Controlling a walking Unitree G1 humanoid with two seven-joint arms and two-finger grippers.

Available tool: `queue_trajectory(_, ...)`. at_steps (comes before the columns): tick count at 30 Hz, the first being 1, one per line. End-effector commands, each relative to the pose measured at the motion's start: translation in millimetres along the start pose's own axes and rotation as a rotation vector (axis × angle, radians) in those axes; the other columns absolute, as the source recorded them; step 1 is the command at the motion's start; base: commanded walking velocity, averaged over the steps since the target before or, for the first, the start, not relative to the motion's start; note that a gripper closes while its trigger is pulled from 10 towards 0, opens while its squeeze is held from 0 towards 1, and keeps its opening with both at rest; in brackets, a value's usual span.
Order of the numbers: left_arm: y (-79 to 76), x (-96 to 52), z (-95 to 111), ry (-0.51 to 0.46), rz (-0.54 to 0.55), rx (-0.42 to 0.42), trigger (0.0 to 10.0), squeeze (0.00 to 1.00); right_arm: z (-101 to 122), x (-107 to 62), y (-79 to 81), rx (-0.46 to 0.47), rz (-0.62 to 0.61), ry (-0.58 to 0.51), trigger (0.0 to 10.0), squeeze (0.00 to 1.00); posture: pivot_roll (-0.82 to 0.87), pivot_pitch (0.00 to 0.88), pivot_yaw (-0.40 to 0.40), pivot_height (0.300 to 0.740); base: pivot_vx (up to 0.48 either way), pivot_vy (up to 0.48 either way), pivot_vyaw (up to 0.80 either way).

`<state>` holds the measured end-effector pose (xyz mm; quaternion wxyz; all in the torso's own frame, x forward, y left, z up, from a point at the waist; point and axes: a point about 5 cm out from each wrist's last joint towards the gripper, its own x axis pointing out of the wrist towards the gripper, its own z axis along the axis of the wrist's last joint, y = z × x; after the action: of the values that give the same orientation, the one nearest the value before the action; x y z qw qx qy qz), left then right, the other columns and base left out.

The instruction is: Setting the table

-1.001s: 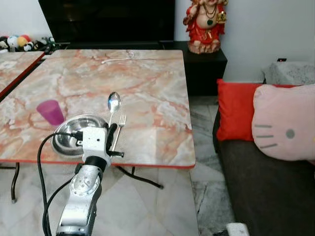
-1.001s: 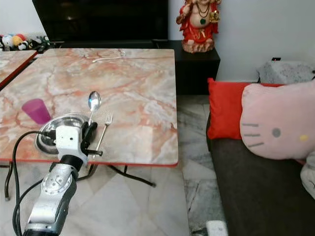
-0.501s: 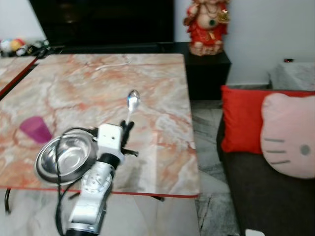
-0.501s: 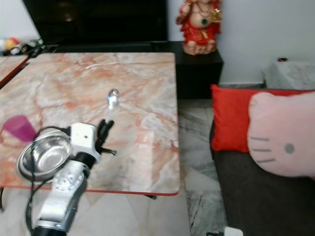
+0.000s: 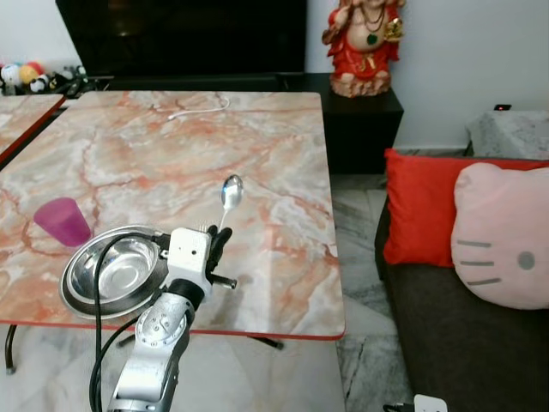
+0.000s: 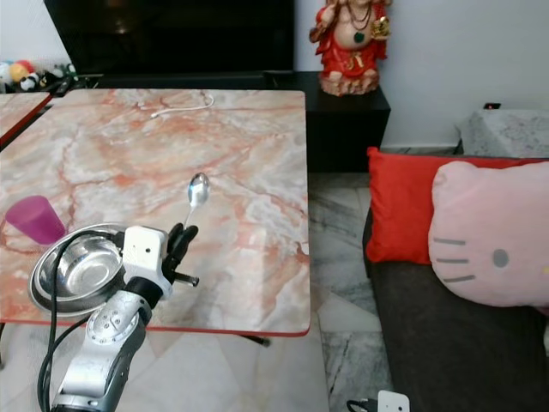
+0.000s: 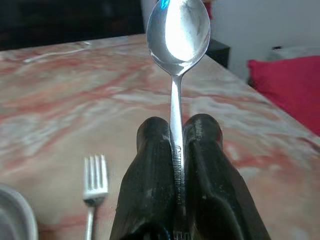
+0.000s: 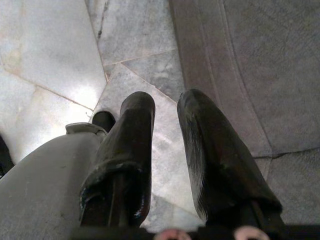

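Note:
My left gripper is shut on the handle of a silver spoon, near the front edge of the marble table. The spoon sticks forward and upward from between the black fingers, its bowl above the tabletop. A fork lies on the table just beside the gripper. A steel bowl sits to the left of the gripper, and a purple cup stands behind it. My right gripper hangs idle over the tiled floor, open with nothing in it.
A white cable lies at the table's far side. A second table adjoins on the left. To the right is a dark sofa with a red cushion and a pink cushion. A red statue stands on a black cabinet.
The spoon was already in my left gripper, which still holds it lifted off the surface. The head view has shifted, so the whole scene sits differently in frame.

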<state>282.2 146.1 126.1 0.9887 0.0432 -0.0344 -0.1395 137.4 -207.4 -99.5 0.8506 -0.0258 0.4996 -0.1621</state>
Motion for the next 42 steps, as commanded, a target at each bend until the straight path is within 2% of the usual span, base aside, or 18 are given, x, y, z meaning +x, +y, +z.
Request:
queue_trajectory(1,-2.8,-2.1,-2,0.021,-0.025,0.002,10.0,0.00,1,0.1,2.4,0.002,0.006,0.004,10.0,0.00,-0.01,0.033,0.023,0.740,0.000,0.000,0.00)
queue_trajectory(5,-10.8,-6.6,-14,0.082,-0.069,0.017,10.0,0.00,1,0.1,2.5,-0.009,0.009,0.005,10.0,0.00,-0.01,0.033,0.023,0.740,0.000,0.000,0.00)
queue_trajectory(11,-0.3,-5.0,-24,0.146,0.052,0.015,10.0,0.00,2,0.2,2.7,-0.027,0.018,0.003,10.0,0.00,-0.01,0.034,0.022,0.740,0.000,0.000,0.00)
queue_trajectory(16,2.7,-4.7,-31,0.201,0.061,-0.011,10.0,0.00,2,0.3,2.7,-0.038,0.022,0.001,10.0,0.00,-0.01,0.034,0.021,0.740,0.000,0.000,0.00)
queue_trajectory(27,9.9,1.0,-39,0.277,0.117,0.007,10.0,0.00,3,0.5,2.4,-0.045,0.024,-0.001,10.0,0.00,-0.01,0.037,0.017,0.740,0.000,0.000,0.00)
queue_trajectory(31,13.8,5.9,-39,0.288,0.140,-0.013,10.0,0.00,3,0.5,2.3,-0.051,0.025,-0.001,10.0,0.00,-0.02,0.037,0.016,0.740,0.000,0.000,0.00)
queue_trajectory(42,15.1,0.9,-44,0.329,0.145,-0.017,10.0,0.00,3,0.5,2.5,-0.059,0.027,-0.003,10.0,0.00,-0.02,0.038,0.018,0.740,0.000,0.000,0.00)
